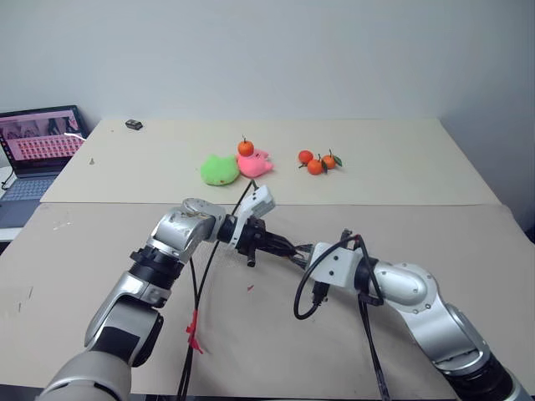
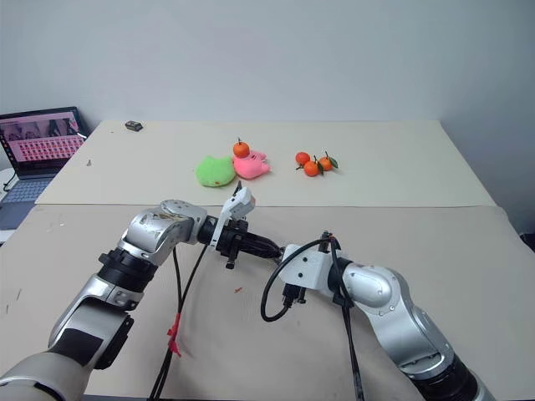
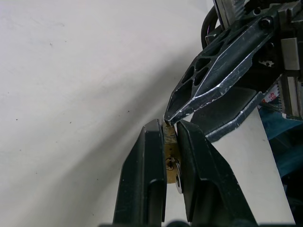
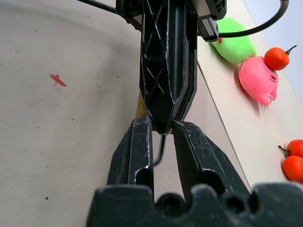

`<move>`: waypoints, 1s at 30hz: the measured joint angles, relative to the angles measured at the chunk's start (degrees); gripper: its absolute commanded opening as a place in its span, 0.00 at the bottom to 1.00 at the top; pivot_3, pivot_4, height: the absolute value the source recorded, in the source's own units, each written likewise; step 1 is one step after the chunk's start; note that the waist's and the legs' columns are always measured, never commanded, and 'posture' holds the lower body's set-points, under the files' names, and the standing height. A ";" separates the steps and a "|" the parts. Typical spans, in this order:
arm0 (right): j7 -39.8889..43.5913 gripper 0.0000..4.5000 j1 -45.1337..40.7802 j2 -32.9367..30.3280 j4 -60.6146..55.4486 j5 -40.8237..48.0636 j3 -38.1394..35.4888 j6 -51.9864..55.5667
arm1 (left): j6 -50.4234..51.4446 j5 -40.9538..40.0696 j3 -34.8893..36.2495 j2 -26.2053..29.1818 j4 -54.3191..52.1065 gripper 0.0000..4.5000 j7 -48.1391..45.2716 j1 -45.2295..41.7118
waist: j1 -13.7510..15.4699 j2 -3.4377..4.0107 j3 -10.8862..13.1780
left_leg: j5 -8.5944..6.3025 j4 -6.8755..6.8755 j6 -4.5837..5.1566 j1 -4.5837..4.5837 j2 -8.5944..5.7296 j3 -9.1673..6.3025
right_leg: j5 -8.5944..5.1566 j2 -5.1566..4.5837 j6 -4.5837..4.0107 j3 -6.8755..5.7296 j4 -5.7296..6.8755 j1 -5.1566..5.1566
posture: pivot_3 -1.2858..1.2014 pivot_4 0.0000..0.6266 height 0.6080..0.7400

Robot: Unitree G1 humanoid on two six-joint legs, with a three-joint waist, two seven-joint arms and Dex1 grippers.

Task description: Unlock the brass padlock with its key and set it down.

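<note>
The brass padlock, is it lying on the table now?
No, the brass padlock is clamped between the left gripper's fingers, held above the table.

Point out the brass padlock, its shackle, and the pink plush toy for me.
brass padlock (image 3: 170,158), left wrist view, on the brass body showing between the left fingers.
shackle (image 4: 161,149), right wrist view, on the thin silvery loop between the right fingers.
pink plush toy (image 4: 255,80), right wrist view, on its pink body.
</note>
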 measured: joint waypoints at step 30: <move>2.47 0.99 -1.32 -4.05 1.36 6.68 -11.08 0.88 | 0.58 -0.44 -0.24 0.85 -1.17 0.00 0.22 1.26 | 0.06 0.02 -0.01 | 0.00 -0.01 0.00 -0.01 -0.02 0.00 | 0.02 -0.02 -0.04 0.01 -0.01 0.01 | 0.52 0.24 0.39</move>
